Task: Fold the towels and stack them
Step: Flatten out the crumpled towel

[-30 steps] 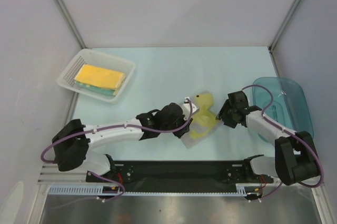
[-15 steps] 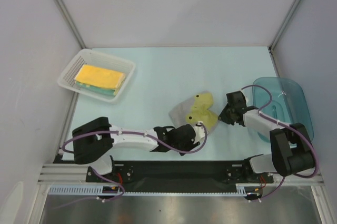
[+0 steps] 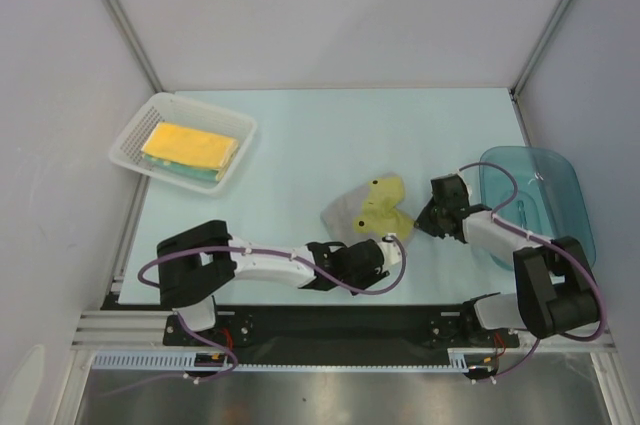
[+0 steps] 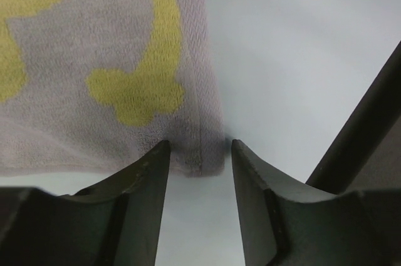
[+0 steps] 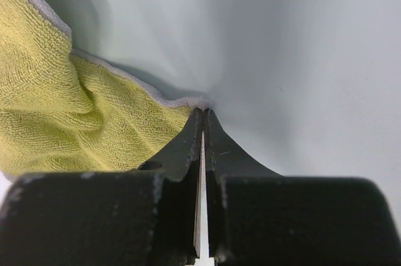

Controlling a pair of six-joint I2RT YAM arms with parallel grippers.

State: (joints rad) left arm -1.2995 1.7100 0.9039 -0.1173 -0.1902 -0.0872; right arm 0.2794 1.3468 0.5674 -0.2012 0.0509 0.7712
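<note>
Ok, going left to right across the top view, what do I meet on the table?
white basket with folded towels in it → loose yellow towel → right gripper → blue tub

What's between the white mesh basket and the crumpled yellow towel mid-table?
Nothing: only bare pale blue tabletop separates the white mesh plastic basket from the crumpled yellow and grey cloth towel. The top external view shows it.
</note>
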